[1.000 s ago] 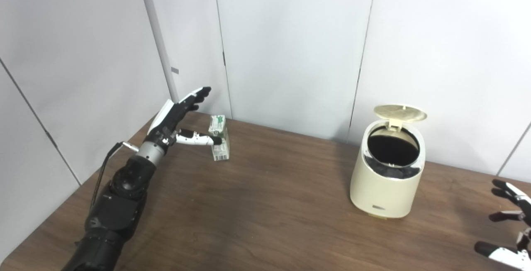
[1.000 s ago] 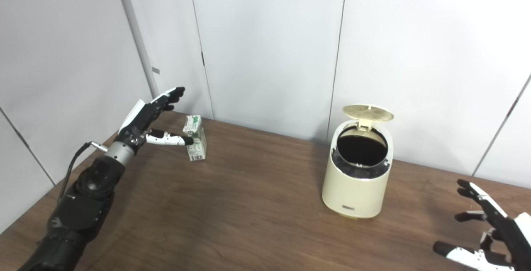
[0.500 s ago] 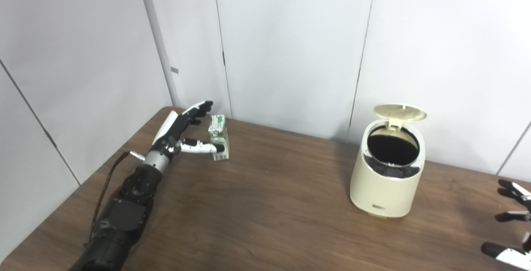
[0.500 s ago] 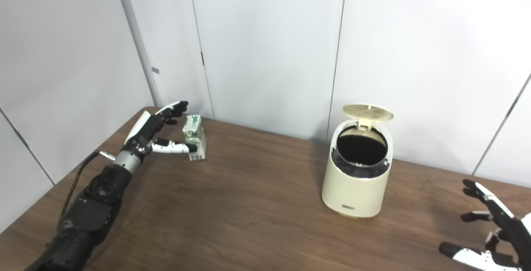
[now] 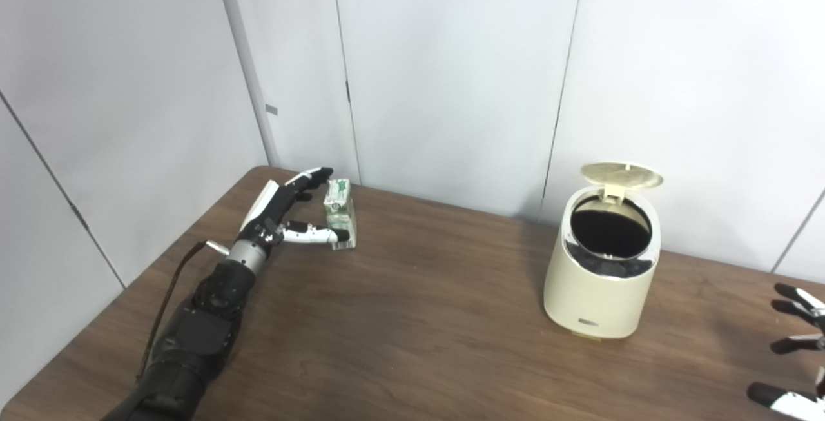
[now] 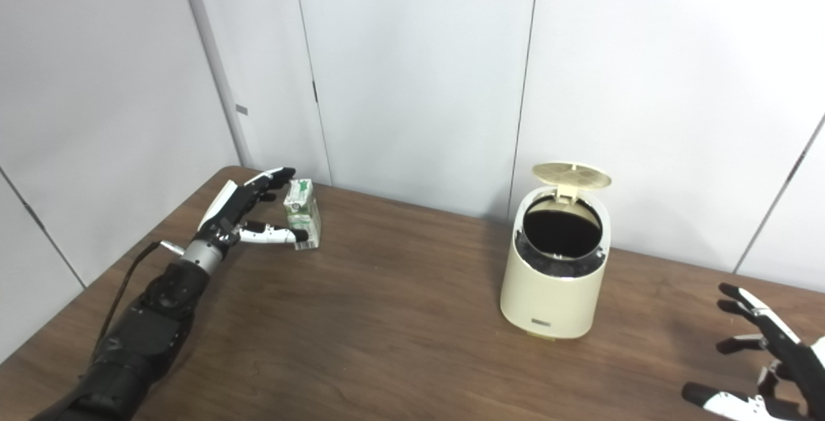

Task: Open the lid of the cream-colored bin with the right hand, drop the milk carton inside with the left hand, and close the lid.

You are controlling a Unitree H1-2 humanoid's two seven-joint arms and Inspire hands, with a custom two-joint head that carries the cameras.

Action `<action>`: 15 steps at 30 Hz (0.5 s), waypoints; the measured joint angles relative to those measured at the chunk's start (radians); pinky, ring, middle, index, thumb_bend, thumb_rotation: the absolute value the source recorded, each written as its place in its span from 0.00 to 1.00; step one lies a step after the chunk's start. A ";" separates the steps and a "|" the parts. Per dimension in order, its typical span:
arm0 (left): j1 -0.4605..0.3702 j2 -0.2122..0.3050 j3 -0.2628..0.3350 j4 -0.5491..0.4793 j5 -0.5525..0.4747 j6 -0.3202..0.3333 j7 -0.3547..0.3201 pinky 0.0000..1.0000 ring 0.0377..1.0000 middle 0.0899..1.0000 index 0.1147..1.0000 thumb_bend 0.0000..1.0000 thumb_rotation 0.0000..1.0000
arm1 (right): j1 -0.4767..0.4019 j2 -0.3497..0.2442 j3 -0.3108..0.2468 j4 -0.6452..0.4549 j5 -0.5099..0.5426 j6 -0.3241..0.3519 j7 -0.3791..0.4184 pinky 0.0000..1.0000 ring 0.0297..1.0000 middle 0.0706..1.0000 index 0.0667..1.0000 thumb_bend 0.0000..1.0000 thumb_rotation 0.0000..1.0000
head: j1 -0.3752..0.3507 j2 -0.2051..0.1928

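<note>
Standing upright near the far left of the table [image 5: 412,318], the milk carton [image 5: 339,215] sits between the spread fingers and thumb of the left hand [image 5: 283,211], which is open around it, not clamped. Cream-colored bin [image 5: 602,266] well apart to the right, lid [image 5: 621,175] raised. Right hand [image 6: 767,369] open, empty, near the table's right edge.
</note>
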 measured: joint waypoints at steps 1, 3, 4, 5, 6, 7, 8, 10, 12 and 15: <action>-0.001 0.000 -0.002 0.004 0.000 0.000 -0.001 0.87 0.89 0.86 0.87 1.00 0.18 | 0.002 0.000 0.000 0.000 0.000 0.000 0.000 0.21 0.65 0.87 0.91 0.95 0.61 | -0.002 0.002; -0.006 0.000 -0.004 0.013 -0.005 0.000 -0.007 0.88 0.89 0.86 0.87 1.00 0.19 | 0.007 0.000 0.000 -0.001 0.000 0.001 0.000 0.21 0.65 0.87 0.91 0.95 0.60 | -0.005 0.003; -0.009 0.000 -0.004 0.020 -0.009 0.000 -0.012 0.88 0.89 0.86 0.87 1.00 0.18 | 0.011 0.000 0.000 -0.004 0.000 0.001 0.000 0.21 0.65 0.87 0.91 0.95 0.60 | -0.008 0.006; -0.011 0.000 -0.004 0.023 -0.012 0.002 -0.014 0.88 0.89 0.86 0.86 1.00 0.18 | 0.016 0.000 0.000 -0.009 0.000 0.002 0.000 0.21 0.66 0.86 0.90 0.95 0.60 | -0.008 0.006; -0.013 0.000 -0.004 0.023 -0.016 0.003 -0.016 0.88 0.88 0.86 0.87 1.00 0.17 | 0.019 0.000 0.000 -0.014 0.000 0.003 0.000 0.21 0.66 0.87 0.91 0.95 0.60 | -0.008 0.008; -0.014 0.000 -0.004 0.023 -0.019 0.006 -0.018 0.88 0.88 0.86 0.86 1.00 0.17 | 0.020 0.000 0.000 -0.016 0.000 0.003 0.000 0.22 0.66 0.87 0.91 0.96 0.61 | -0.008 0.011; -0.016 0.000 -0.006 0.023 -0.022 0.007 -0.021 0.88 0.87 0.85 0.86 1.00 0.16 | 0.020 0.000 -0.001 -0.017 0.000 0.003 0.000 0.22 0.67 0.87 0.91 0.96 0.61 | -0.008 0.012; -0.017 0.000 -0.007 0.023 -0.028 0.008 -0.026 0.88 0.86 0.85 0.85 1.00 0.15 | 0.020 0.000 -0.002 -0.018 -0.001 0.004 0.000 0.21 0.67 0.88 0.91 0.96 0.62 | -0.008 0.012; -0.017 -0.001 -0.007 0.023 -0.034 0.010 -0.032 0.88 0.86 0.84 0.85 1.00 0.14 | 0.023 0.000 -0.002 -0.023 -0.004 0.005 0.000 0.21 0.67 0.88 0.92 0.95 0.62 | -0.009 0.017; -0.018 -0.007 -0.007 0.025 -0.045 0.009 -0.038 0.85 0.85 0.83 0.85 0.99 0.13 | 0.026 -0.001 -0.003 -0.023 -0.004 0.005 0.000 0.23 0.68 0.88 0.91 0.94 0.61 | -0.009 0.018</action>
